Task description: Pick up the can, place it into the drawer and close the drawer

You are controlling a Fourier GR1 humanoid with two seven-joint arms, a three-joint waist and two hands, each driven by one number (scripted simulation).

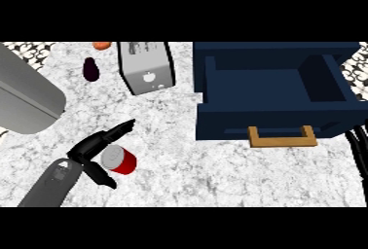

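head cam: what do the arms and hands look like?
Left forearm: smooth grey rounded shell, small pale marks near the wrist, no cables showing. Left hand: black, with slim tapered fingers. Right hand: only thin black fingers show at the right edge; its forearm is out of view.

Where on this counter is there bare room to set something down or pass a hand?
Bare counter runs along the front, from the can to below the drawer handle. A narrower free lane lies between the toaster and the drawer. The far left is crowded: eggplant, toaster, large grey object.
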